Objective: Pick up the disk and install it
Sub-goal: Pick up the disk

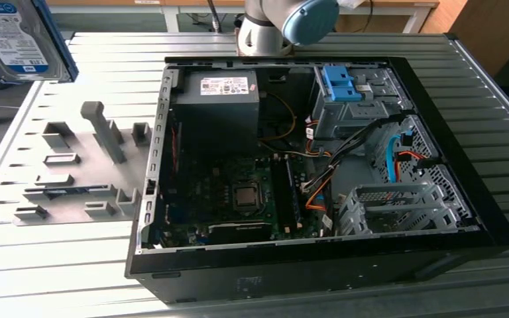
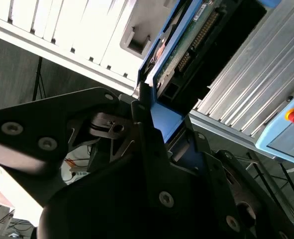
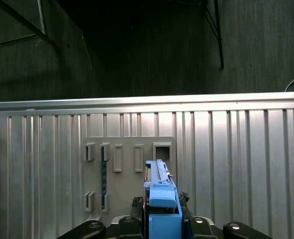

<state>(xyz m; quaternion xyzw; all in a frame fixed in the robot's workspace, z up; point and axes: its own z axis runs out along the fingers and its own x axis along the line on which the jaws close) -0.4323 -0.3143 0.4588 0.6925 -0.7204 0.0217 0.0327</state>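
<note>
Ribbed metal table [image 1: 60, 278] spans the exterior view | open black computer case [image 1: 325, 281] centre to right, interior exposed | grey fixture plate [image 1: 91, 179] at left | disk [image 1: 16, 40] aloft at upper left, label showing | gripper [image 2: 160, 119] clamped on the disk's blue-railed edge in both wrist views.

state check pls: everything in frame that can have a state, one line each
disk: held above the table, not installed.
gripper: shut on the disk's blue rail.
computer case: lying on its side, side panel off, interior exposed.
blue bracket: inside the case, bare, no drive in it.
fixture plate: flat on the table beside the case.
</note>
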